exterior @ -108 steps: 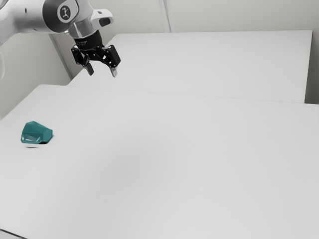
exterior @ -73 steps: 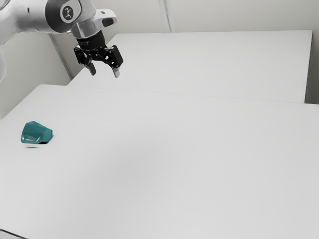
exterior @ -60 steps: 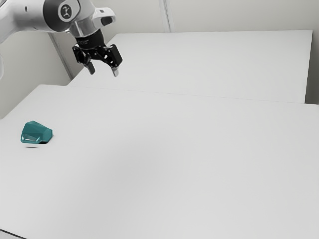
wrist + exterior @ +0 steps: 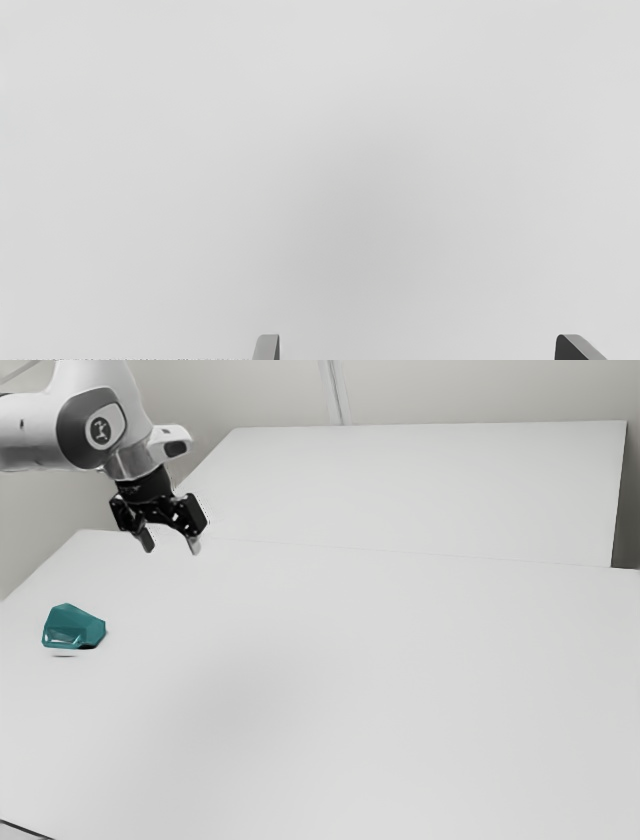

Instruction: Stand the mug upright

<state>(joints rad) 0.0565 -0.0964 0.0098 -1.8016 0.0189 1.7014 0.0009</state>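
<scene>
Pale walls (image 4: 480, 390) stand behind a broad white tabletop (image 4: 350, 700), and toward the table's edge at the exterior view's left is the teal mug (image 4: 74, 627). It seems to be lying on its side, though its faceted outline makes that a careful reading rather than a sure one. It has kept its place and pose since half a second ago. What has changed is the gripper (image 4: 172, 548): with the arm (image 4: 95, 420), it has shifted toward the exterior view's left and sits lower in that view, closer to the mug in the picture yet well apart from it. Its fingers are spread wide with nothing between them. That shift looks like an approach, I judge, and with the mug not upright the task's aim is unmet; a grasp and a turn would be called for.

Where the mug's handle lies I cannot tell, nor which way its mouth faces; its underside is lost in dark shade. The arm's upper part is cut off at the exterior view's edge, and how high the gripper hangs above the tabletop is hard to judge.
</scene>
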